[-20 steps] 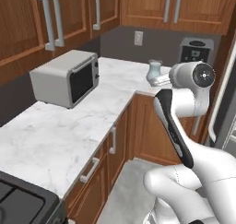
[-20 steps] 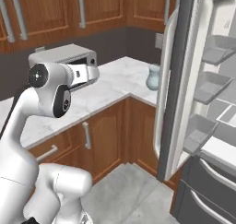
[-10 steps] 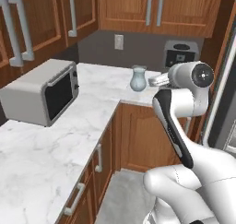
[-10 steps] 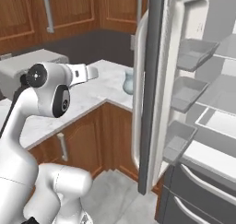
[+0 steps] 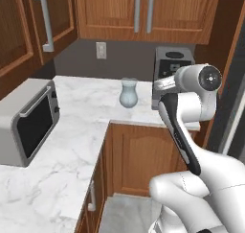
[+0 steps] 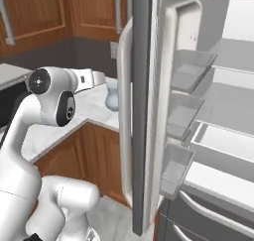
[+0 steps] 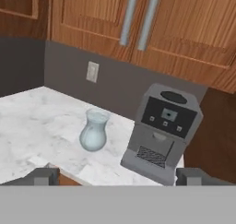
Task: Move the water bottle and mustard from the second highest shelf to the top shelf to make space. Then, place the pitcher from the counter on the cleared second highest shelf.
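The pitcher [image 5: 128, 92] stands upright on the counter [image 5: 72, 131] beside the coffee machine [image 7: 162, 132], likely fragile, slippery glass best pinched at its narrowed neck by the wide-open, empty gripper [image 7: 117, 176].

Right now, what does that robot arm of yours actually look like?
A glossy white arm of rounded, tube-like segments with a dark band along one link and round dark joint caps ringed in grey. In the hand view, the gripper ends in two small dark grey block-shaped fingertips.
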